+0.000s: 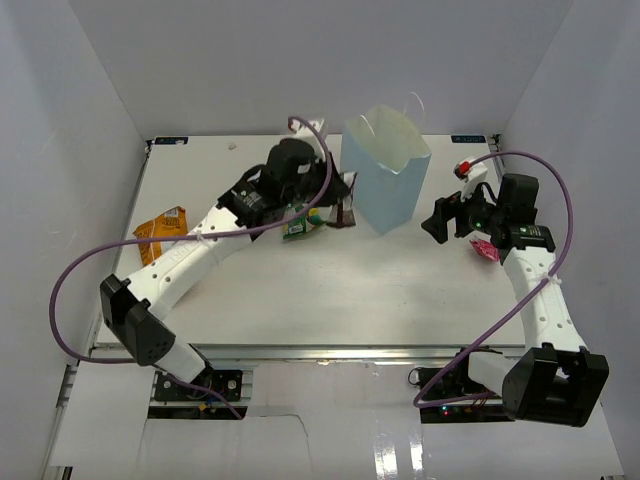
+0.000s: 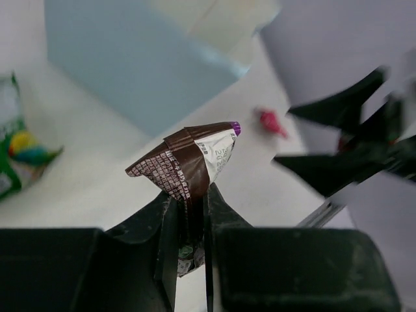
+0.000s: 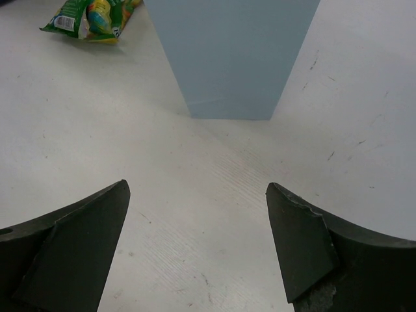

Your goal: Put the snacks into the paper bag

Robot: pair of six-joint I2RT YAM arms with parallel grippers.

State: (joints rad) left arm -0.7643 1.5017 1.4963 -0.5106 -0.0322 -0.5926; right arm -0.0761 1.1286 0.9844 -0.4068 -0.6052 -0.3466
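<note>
One upright light blue paper bag is counted. Four snack packets are seen in all: one orange chip bag, one green foil packet, one small dark brown bar and one small red packet.

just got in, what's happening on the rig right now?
The left gripper has a small dark brown snack bar pinched between its fingers, just left of the upright blue paper bag, not yet in it. The right gripper is open and empty, facing the bag's right side. A green packet, an orange chip bag and a small red packet lie on the table.
</note>
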